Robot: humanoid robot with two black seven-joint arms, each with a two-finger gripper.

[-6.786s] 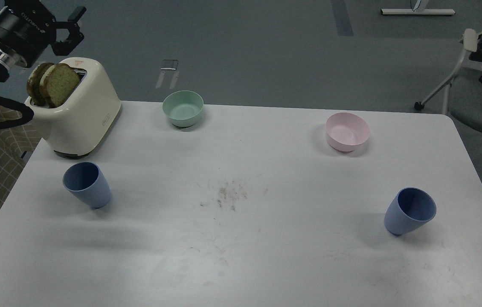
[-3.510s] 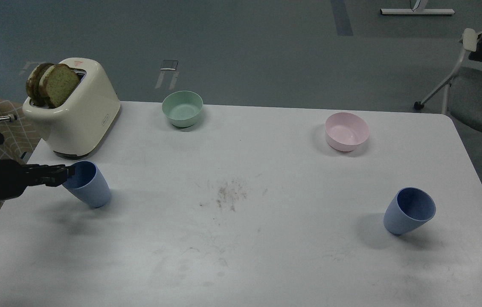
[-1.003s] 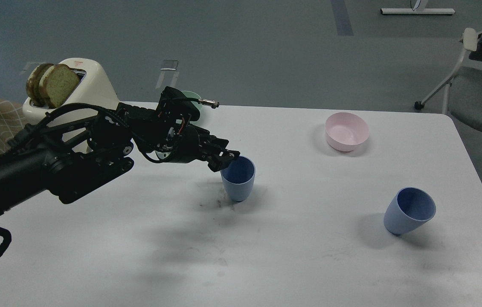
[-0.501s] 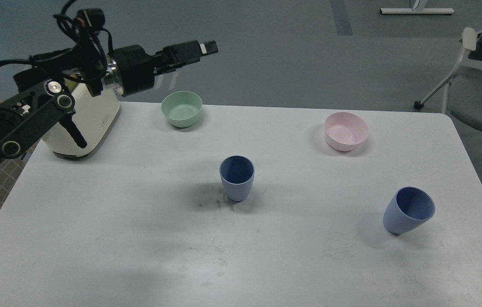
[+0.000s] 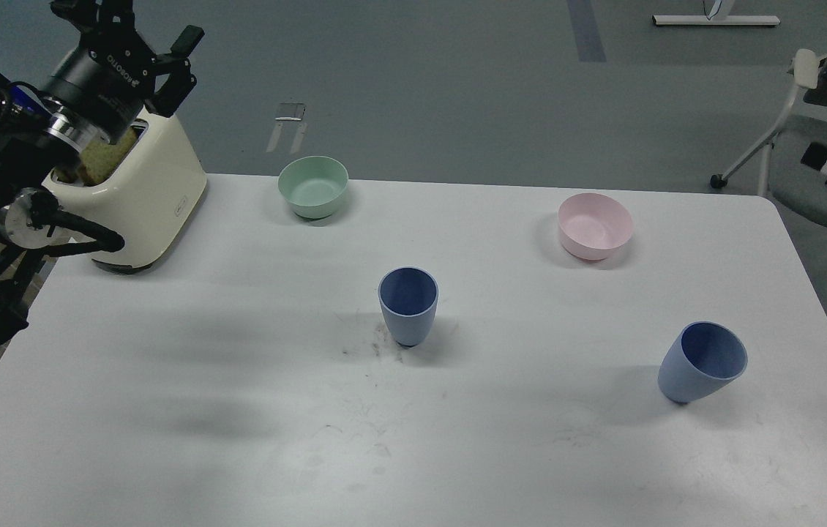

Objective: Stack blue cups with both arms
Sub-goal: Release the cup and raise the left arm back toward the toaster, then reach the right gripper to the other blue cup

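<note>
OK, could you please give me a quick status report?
Left gripper open, raised over toaster. Right gripper unseen. Centre cup, right cup unstacked. Nothing between them.

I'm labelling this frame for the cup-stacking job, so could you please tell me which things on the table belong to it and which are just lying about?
Part of the job:
- centre blue cup, upright
- right blue cup, standing apart near the right edge
- left hand, raised over the toaster, holding nothing

Lying about:
- toaster
- mint-green bowl
- pink bowl

Left arm [image 5: 11,183] raised at far left, left gripper [image 5: 137,25] empty, fingers spread
</note>
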